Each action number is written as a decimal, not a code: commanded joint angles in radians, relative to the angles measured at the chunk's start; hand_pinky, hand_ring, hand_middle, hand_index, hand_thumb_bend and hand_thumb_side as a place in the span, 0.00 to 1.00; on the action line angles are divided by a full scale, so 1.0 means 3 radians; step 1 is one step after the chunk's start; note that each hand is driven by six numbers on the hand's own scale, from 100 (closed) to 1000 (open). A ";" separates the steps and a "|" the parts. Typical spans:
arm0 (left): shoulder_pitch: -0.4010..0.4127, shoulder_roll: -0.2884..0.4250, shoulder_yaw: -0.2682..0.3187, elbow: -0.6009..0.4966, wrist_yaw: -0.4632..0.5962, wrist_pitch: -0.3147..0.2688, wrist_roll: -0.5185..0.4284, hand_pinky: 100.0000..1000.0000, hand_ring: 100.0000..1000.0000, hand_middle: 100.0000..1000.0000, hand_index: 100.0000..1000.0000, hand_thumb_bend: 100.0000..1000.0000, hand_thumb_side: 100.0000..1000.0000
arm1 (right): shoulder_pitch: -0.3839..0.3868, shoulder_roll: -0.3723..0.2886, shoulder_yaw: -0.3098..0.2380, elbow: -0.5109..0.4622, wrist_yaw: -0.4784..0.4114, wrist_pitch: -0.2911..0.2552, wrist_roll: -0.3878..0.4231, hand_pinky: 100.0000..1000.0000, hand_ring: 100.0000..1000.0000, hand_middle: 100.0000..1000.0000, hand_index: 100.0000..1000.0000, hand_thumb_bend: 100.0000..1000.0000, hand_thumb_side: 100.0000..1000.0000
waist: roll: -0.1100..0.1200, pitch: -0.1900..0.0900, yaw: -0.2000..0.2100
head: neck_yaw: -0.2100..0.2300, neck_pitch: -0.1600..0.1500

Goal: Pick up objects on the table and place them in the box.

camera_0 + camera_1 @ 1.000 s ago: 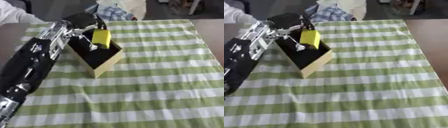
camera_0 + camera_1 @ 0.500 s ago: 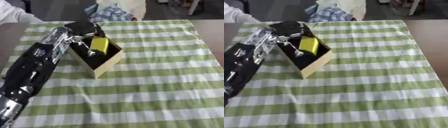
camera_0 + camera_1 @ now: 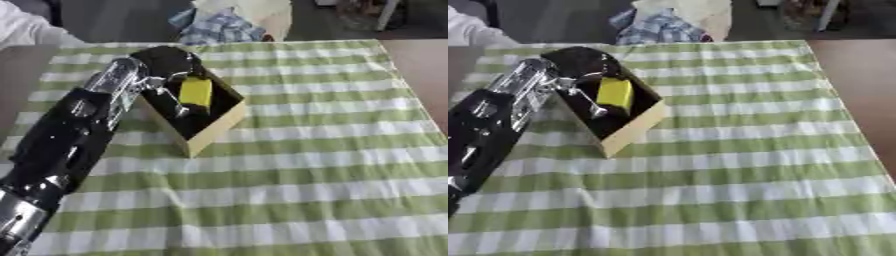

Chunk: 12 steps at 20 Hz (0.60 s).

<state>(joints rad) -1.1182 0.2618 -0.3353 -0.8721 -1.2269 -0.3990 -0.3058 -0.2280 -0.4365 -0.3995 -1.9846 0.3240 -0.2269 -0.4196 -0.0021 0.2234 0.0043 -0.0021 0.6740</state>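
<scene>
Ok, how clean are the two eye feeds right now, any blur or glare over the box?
Left eye view: soft all over, the left hand smeared at the box, bright glare on the silver arm. Right eye view: equally soft, the yellow block readable inside the dark box, the fingers there thin and hazy. No glare on the checked cloth in either view.

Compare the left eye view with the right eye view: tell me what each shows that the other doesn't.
Only the left eye view: more of the left arm's lower length, running down to the bottom left corner.

Only the right eye view: a wider strip of bare brown table to the right of the cloth.

Both: the left hand over the open box, a yellow object inside the box, the green and white checked cloth, and bundled fabric beyond the far edge. The right hand appears in neither.
</scene>
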 commanded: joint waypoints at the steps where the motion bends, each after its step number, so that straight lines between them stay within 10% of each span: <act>1: -0.0072 0.0038 0.0044 -0.0102 -0.0082 0.0064 -0.0105 0.79 0.92 0.90 0.91 0.30 0.31 | -0.0014 -0.0060 -0.0026 -0.0051 -0.0012 0.0000 0.0005 0.54 0.53 0.55 0.73 0.00 0.72 | -0.0008 -0.0063 -0.0007 | 0.0004 -0.0033; 12: -0.0073 0.0016 0.0054 -0.0197 -0.0148 0.0194 -0.0126 0.78 0.91 0.90 0.91 0.38 0.33 | -0.0013 -0.0055 -0.0024 -0.0051 -0.0019 0.0000 0.0008 0.54 0.53 0.55 0.73 0.00 0.71 | -0.0004 -0.0084 -0.0005 | 0.0002 -0.0013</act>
<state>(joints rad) -1.1183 0.2616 -0.3295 -0.9112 -1.2790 -0.3400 -0.3447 -0.2275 -0.4362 -0.3999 -1.9846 0.3235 -0.2258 -0.4185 -0.0013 0.2204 0.0043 -0.0021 0.6741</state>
